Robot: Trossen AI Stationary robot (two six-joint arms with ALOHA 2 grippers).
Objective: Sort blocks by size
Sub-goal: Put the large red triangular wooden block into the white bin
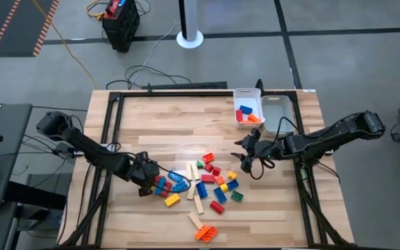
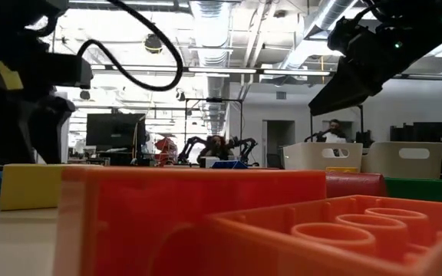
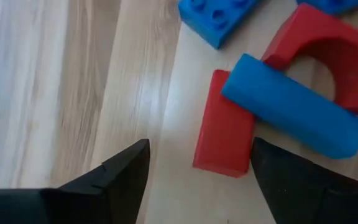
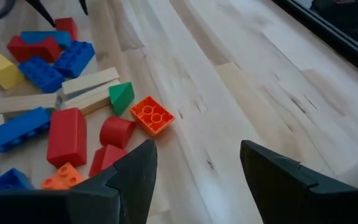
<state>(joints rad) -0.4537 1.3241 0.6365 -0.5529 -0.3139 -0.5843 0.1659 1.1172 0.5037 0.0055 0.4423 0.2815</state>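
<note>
High view: the blocks lie scattered at table centre, toward 6 o'clock. The left gripper sits at the pile's 9 o'clock edge; the right gripper hangs at its 2 o'clock edge. One white tray and one grey tray stand at 1 o'clock: the near tray holds a few blocks, red, blue and orange; the far tray looks bare.

Low view: an orange studded block fills the foreground, and both arms show only as dark shapes above.

Left wrist view: jaws wide, nothing between them. A flat red block lies just ahead, with a blue cylinder resting across its far corner. Risk: closing here could catch the cylinder too, or roll it away.

Right wrist view: jaws wide and empty, over bare wood. An orange square block lies nearest, touching a green wedge. Risk: descending between crowded pieces could nudge neighbours and scatter the pile.
</note>
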